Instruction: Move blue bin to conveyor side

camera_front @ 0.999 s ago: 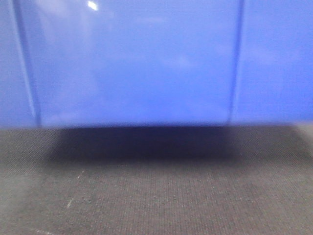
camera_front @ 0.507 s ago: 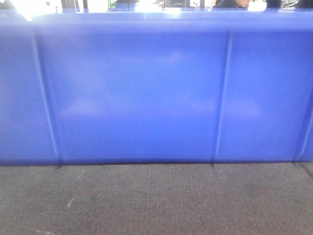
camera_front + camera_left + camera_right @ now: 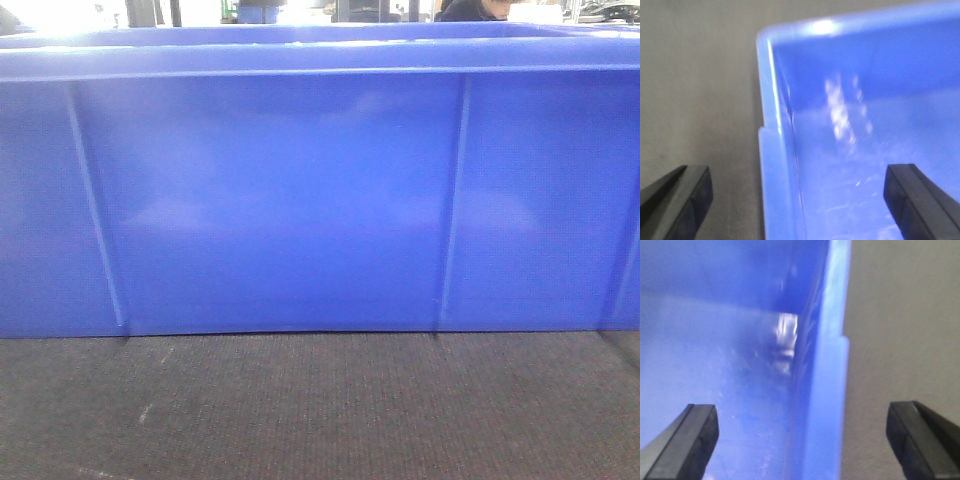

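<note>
Bin down on the belt, both jaws spread wide over its end walls

A second ago the bin (image 3: 300,200) filled the front view with a dark shadow under its base; now its rim shows along the top and the base meets the belt (image 3: 320,410) with no shadow, so it looks set down. The left gripper (image 3: 797,197) stands open, the bin's left wall between its jaws; the right gripper (image 3: 802,437) stands open too, straddling the right wall, neither gripping. I judge the move nearly done, with only withdrawal left
</note>
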Motion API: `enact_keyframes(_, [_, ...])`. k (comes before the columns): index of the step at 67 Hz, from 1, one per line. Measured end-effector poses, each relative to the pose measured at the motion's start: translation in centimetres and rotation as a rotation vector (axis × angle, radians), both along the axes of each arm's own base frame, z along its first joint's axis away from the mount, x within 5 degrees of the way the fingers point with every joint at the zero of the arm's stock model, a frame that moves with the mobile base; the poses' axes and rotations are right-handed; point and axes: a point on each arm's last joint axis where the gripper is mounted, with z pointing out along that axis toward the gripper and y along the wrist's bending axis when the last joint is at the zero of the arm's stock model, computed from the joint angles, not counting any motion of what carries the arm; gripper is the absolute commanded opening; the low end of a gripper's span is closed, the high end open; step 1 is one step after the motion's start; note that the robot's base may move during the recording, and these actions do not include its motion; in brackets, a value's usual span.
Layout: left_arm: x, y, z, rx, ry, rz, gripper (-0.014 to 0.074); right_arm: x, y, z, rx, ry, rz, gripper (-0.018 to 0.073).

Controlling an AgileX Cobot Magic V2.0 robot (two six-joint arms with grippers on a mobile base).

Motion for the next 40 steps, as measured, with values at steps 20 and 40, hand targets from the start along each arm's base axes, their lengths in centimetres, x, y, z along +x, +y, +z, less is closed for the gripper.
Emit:
enact_keyframes(20, [-8.0, 3.2, 1.8, -0.020, -0.167, 0.070, 0.0315, -6.1, -2.4, 5.3, 0.051, -0.123, -0.012, 0.0006])
enact_keyframes(40, [-15.1, 3.7, -2.7, -0.027, -0.285, 0.047, -0.0021, -11.1, -4.3, 2.6, 0.059, -0.155, 0.007, -0.0087])
